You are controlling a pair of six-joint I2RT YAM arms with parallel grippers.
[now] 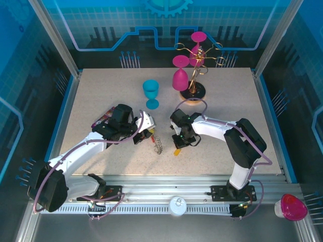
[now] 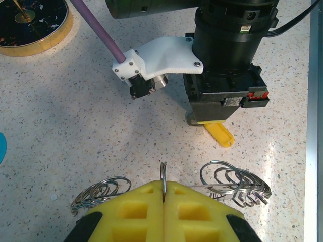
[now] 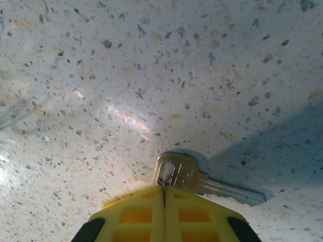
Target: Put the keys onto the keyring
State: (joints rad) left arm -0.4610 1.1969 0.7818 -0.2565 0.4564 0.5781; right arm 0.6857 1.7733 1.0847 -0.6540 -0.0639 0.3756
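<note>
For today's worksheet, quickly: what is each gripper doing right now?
Left gripper: shut on the grey metal keyring with wire loops.
Right gripper: shut at the head of the silver metal key; grip unclear.

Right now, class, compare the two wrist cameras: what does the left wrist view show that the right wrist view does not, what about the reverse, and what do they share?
Left wrist, not right wrist: the keyring on edge, pinched by the left gripper, its wire loops spread either side; a yellow key head under the right gripper; the rack's round base.
Right wrist, not left wrist: a silver key lying flat, its head at the pad tips.
Both: speckled tabletop and shut yellow pads at the bottom edge.
</note>
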